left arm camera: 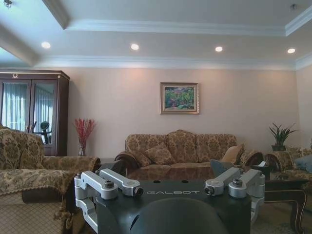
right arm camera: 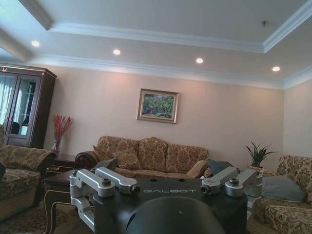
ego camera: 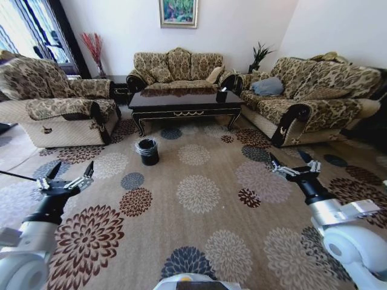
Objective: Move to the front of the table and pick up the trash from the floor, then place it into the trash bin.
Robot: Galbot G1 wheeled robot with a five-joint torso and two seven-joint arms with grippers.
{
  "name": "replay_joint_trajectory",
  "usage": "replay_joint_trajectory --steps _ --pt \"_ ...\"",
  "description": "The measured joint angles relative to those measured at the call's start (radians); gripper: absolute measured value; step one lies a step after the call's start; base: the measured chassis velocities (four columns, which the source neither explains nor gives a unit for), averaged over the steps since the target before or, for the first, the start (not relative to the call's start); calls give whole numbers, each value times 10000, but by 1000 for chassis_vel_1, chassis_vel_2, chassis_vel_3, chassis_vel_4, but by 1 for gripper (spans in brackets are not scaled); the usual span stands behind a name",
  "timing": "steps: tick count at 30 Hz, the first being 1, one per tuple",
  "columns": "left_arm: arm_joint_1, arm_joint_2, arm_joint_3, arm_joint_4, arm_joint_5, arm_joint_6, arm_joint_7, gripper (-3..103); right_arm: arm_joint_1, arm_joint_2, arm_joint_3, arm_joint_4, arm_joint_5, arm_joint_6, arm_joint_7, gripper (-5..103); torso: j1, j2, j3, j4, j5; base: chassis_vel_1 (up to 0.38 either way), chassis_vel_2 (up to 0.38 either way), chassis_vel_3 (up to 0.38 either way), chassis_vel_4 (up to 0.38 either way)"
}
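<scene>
The trash bin, a small round black bucket with a crinkly clear liner, stands on the floor just in front of the table's left front corner, close to its curved leg. No litter can be made out on the patterned carpet from the head view; anything that small is not discernible. The table, long, low and glossy dark with gold scroll trim on its apron, sits in the middle of the seating group, and a small dark box holder rests near its right end. Behind it is a three-seat patterned sofa; a matching armchair stands to the left and another sofa to the right, with a blue-grey cushion on it. A framed painting hangs on the back wall, red dried stems stand in the left corner and a green plant in the right. The robot is well back from the table. The left gripper is held out high over the carpet on the left, fingers spread and empty; the right gripper mirrors it on the right, also spread apart and holding nothing.
</scene>
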Motion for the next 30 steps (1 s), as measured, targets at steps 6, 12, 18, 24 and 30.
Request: replay_joint_trajectory --steps 6,12,18,24,30 --pt "-12 38 -25 -42 -28 -3 6 100 -110 -44 243 24 -28 47 -81 100 90 229 136 -2 0 0 0 0 0" --pt "-81 98 -59 -84 -82 -3 6 100 -200 -50 442 112 -29 79 -143 100 208 520 312 -1 0 0 0 0 0" --pt "-203 221 -330 -220 -403 52 -4 100 -230 -85 684 221 -23 82 -175 100 324 787 466 -1 0 0 0 0 0" --pt "-278 274 -639 -281 -621 126 -13 100 -229 -241 976 307 117 83 -187 100 439 1051 610 -2 -1 0 0 0 0" --pt "-255 272 -908 -282 -781 160 -14 100 -140 -411 1081 320 222 83 -227 100 531 1259 725 -1 0 0 0 0 0"
